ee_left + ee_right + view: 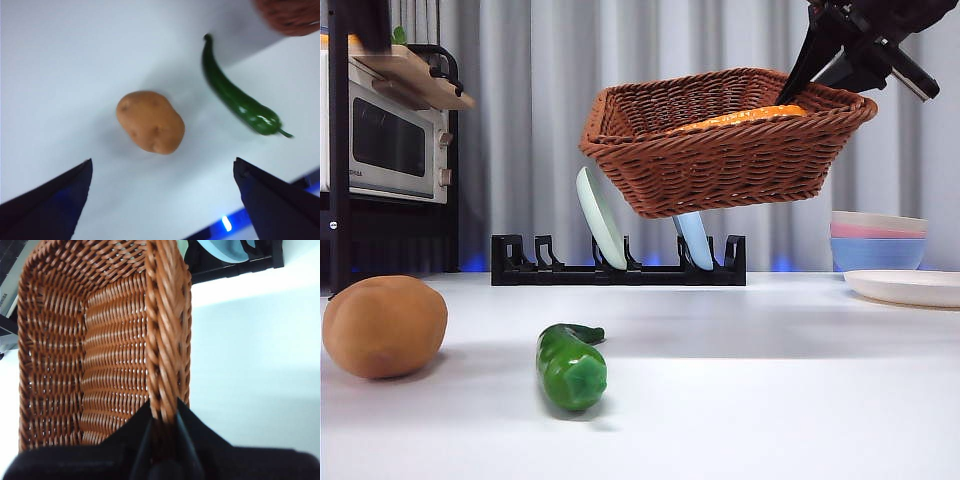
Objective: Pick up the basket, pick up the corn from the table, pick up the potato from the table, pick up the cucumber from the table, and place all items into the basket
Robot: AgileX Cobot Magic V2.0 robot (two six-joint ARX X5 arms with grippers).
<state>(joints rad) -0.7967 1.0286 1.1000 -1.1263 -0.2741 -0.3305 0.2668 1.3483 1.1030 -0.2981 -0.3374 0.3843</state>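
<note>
The basket (720, 150) is held aloft, tilted, by the right gripper (164, 425) pinching its rim, so that the left gripper (162, 200), spread above the potato (150, 121), can load it.

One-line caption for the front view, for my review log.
Right gripper holds the basket aloft by its rim, while potato and cucumber lie on the table.

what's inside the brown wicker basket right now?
An orange-yellow bumpy strip, likely the corn, shows over the brown woven wicker basket rim, held aloft by the right gripper. Rest of the interior hidden.
</note>
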